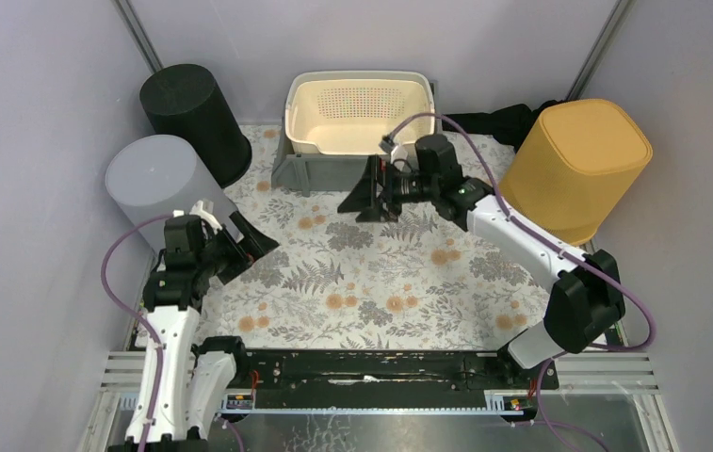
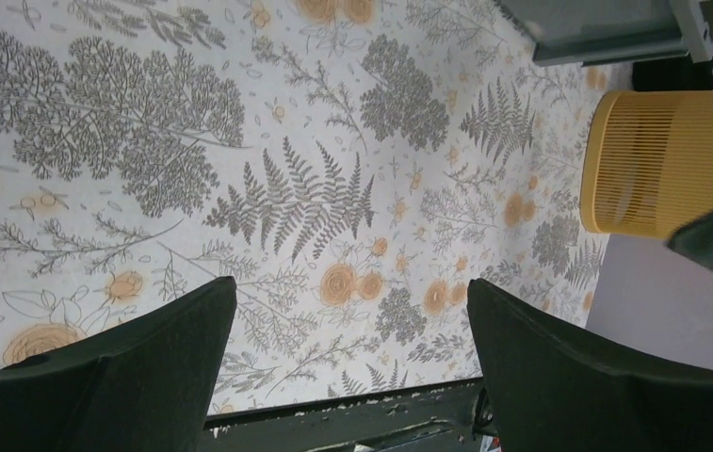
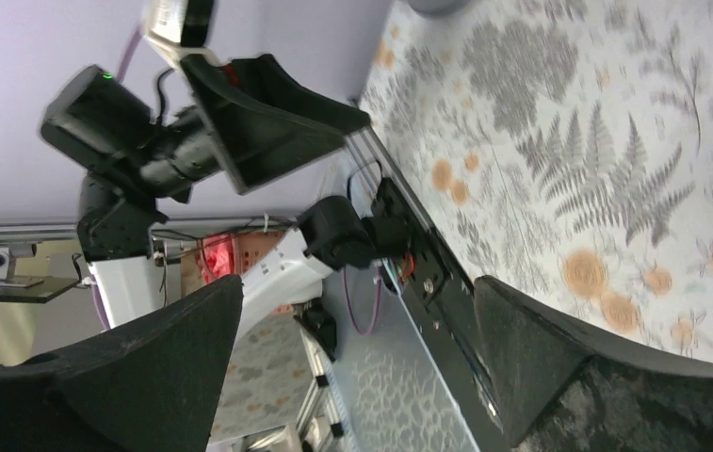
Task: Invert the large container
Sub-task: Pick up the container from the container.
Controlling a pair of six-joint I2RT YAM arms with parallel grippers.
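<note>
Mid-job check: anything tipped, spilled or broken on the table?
Nothing stands out. The black bin, grey bin and yellow bin stand unbroken, the cream basket sits squarely in its grey tub, and the left claw and right claw are open and empty.

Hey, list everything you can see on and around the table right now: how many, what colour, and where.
tall black cylindrical bin: 1, black, far left corner
pale grey cylindrical bin: 1, grey, left edge, nearer than the black bin
cream perforated plastic basket: 1, cream, far centre, sitting in the tub
grey plastic tub: 1, grey, far centre, around the basket
large yellow slatted plastic container: 1, yellow, right edge
floral tablecloth: 1, white with grey ferns and orange flowers, over the table
left gripper: 1, black, open, beside the grey bin
right gripper: 1, black, open, before the tub
</note>
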